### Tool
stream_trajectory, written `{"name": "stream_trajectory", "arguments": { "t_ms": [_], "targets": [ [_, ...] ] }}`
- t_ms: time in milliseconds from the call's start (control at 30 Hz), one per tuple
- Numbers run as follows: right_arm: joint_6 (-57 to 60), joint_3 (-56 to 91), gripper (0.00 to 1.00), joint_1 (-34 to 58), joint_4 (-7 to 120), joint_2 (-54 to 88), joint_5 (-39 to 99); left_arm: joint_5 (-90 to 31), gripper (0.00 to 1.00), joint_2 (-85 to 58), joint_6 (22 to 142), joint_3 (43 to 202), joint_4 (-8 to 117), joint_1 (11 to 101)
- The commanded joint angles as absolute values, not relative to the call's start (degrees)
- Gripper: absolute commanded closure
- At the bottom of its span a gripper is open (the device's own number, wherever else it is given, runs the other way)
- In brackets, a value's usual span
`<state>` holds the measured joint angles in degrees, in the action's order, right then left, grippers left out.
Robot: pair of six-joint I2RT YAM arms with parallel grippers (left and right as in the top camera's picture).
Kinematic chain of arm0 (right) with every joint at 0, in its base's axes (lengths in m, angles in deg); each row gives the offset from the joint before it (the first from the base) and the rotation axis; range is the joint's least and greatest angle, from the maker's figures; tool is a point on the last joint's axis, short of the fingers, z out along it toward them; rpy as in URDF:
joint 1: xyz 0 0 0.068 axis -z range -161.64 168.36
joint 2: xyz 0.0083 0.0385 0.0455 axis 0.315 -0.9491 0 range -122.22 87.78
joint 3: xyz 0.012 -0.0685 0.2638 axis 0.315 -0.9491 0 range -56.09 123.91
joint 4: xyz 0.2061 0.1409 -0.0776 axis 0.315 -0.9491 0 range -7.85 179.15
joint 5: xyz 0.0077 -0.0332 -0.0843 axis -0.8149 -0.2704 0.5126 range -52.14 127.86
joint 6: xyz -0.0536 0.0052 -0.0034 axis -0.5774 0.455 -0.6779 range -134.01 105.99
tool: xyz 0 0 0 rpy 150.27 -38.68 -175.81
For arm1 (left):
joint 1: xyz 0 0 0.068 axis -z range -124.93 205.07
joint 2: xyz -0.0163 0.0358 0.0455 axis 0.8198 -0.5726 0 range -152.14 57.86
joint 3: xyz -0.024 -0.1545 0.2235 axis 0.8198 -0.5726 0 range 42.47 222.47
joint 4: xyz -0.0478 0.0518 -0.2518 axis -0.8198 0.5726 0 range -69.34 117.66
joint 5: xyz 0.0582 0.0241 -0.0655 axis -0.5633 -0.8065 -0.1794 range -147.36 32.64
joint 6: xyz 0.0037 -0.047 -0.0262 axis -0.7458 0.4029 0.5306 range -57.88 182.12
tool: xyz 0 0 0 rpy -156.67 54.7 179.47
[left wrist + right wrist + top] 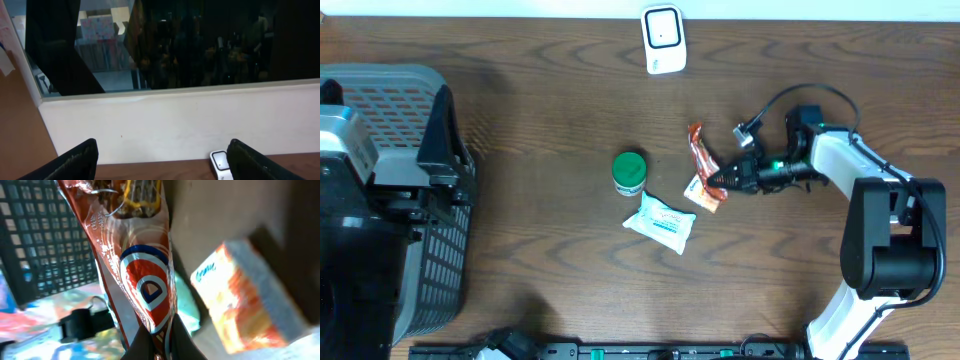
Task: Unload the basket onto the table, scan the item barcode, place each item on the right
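**Ana:** From above, where is the snack wrapper?

**Ben:** The red snack wrapper (698, 150) is held up above the brown table (520, 250), right of the middle. The right pincer (717, 180) reaches in from the right and bites its near end.

**Ana:** What is around it?

**Ben:** A small orange packet (704, 195) sits just beside the pincer tip, on the near side. To the left are a green-lidded jar (629, 172) and a white wipes pack (660, 222). The white scanner (663, 40) stands at the far edge, well apart from the wrapper.

**Ana:** And the basket?

**Ben:** The gray basket (430, 100) is at the far left. A black arm covers part of it, so I cannot tell what is inside.

**Ana:** Now the left wrist camera.

**Ben:** The left pincer (160, 160) has its two black fingers (75, 160) spread wide, gripping nothing. It faces a white wall and a dark window. The scanner (220, 165) peeks up near the right finger.

**Ana:** And the right wrist camera?

**Ben:** The right pincer (159, 342) is squeezed tight on the snack wrapper (150, 280), which has a blue and white ring on it. The orange packet (240, 305) is to its right. The basket (45, 240) mesh shows behind on the left.
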<state>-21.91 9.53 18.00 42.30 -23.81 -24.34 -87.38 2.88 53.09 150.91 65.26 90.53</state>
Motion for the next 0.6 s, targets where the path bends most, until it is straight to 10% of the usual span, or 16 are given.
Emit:
{"name": "stream_trajectory", "arguments": {
  "t_ms": [0, 567],
  "targets": [
    [-19.5, 4.3, 0.96, 16.9, 44.4, -23.1, -29.1, -88.1, 0.18, 2.9, 52.7, 151.0, 65.0, 90.5],
    [-2.7, -1.3, 0.56, 16.9, 51.4, -23.0, -7.2, -88.1, 0.18, 2.9, 52.7, 151.0, 65.0, 90.5]
  ]
}}
